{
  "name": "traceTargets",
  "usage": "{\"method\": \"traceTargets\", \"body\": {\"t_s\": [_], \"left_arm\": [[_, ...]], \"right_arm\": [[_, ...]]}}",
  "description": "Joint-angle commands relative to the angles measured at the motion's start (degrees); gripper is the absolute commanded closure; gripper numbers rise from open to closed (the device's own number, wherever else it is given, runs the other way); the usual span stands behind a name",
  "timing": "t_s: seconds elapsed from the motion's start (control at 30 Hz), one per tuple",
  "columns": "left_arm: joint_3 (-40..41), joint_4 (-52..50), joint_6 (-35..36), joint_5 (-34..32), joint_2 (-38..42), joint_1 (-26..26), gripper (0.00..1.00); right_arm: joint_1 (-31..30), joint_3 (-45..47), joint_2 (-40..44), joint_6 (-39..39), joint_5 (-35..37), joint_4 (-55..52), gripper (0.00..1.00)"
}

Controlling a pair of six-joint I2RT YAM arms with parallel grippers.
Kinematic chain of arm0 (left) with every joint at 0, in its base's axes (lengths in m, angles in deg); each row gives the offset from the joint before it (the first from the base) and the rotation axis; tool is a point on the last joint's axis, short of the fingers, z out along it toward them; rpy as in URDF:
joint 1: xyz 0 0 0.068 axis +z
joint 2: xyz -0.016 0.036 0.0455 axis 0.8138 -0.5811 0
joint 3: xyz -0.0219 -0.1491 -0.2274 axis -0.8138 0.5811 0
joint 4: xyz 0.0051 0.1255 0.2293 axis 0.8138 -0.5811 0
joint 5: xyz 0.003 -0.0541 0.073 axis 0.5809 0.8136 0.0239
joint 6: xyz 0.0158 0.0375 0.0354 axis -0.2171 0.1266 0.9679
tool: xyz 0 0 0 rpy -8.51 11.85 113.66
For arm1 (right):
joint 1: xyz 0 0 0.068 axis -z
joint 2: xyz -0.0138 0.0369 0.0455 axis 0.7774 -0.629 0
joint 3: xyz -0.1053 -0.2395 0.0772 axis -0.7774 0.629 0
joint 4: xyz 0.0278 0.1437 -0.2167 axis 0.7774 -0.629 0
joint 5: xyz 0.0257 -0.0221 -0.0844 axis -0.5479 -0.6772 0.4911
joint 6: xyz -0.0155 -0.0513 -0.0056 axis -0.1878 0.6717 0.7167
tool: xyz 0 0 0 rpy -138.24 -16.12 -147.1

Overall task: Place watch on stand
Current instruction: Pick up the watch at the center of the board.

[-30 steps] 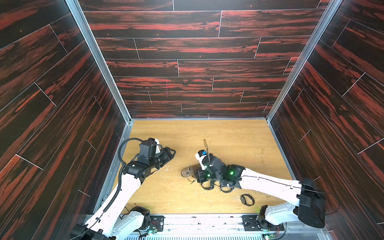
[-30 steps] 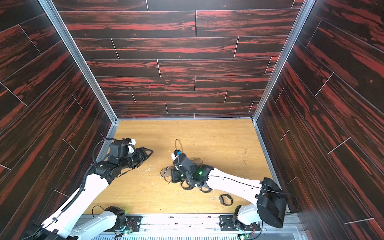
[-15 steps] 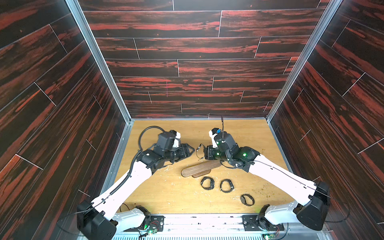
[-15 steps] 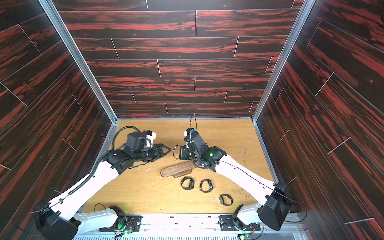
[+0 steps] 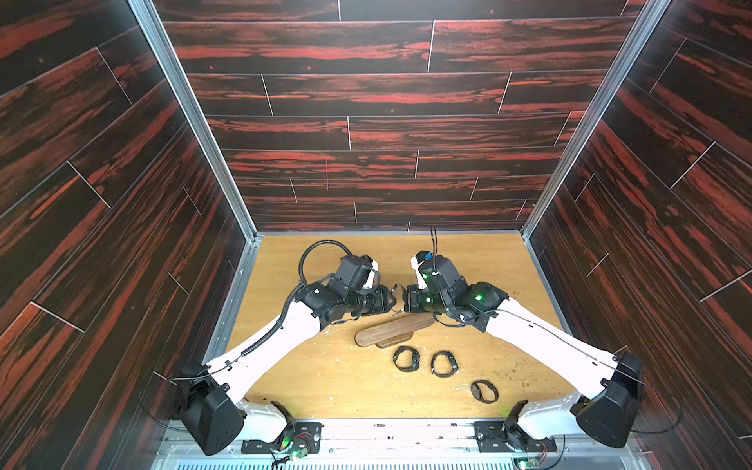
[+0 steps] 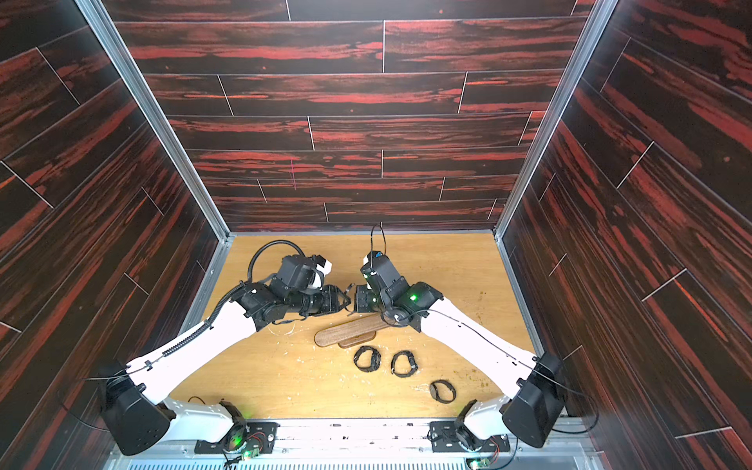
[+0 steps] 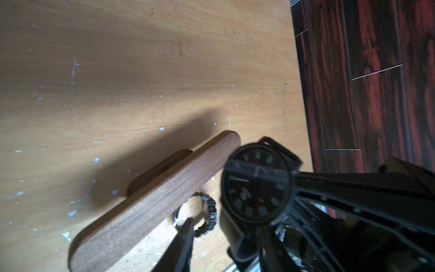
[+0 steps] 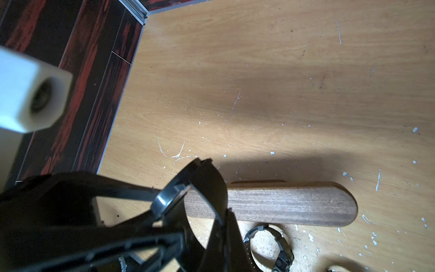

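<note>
Both arms have risen and met: the right hand, clamped on the watch, holds it aloft near one end of the bare stand, against the left hand, whose grip cannot be told, seemingly a handover before placing.

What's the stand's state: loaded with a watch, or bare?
Bare. The stand shows plain wood along its visible bar, no strap around it; the watch is held in the air beside one end.
</note>
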State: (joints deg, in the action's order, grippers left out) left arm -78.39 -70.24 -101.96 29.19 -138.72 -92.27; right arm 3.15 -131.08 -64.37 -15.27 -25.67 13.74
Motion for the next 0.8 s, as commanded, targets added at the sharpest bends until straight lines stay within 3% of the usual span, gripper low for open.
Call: {"method": "traceTargets", "body": {"t_s": [0.0,0.43,0.53,0.77], "left_arm": [[-2.4,-2.0,2.1,-2.8,-0.2,0.0,0.6],[-6.3,-3.5,2.5,-3.2,-4.7,-0.1,0.84],[-7.4,-3.4,2.4,-3.3,-5.3,-0.1,0.98],[-8.4,-3.0,1.5,-2.8,-6.4,-0.1,1.0]], "right_arm": [[0.3,-1.0,1.6,-0.7,-1.0,-0.8,1.0],[0.3,-0.5,3.0,-1.8,-4.4,0.8,1.0],[0.3,-0.4,3.3,-1.6,-4.8,1.0,1.0],[0.3,-0.1,3.4,-1.1,-4.6,1.1,1.0]]}}
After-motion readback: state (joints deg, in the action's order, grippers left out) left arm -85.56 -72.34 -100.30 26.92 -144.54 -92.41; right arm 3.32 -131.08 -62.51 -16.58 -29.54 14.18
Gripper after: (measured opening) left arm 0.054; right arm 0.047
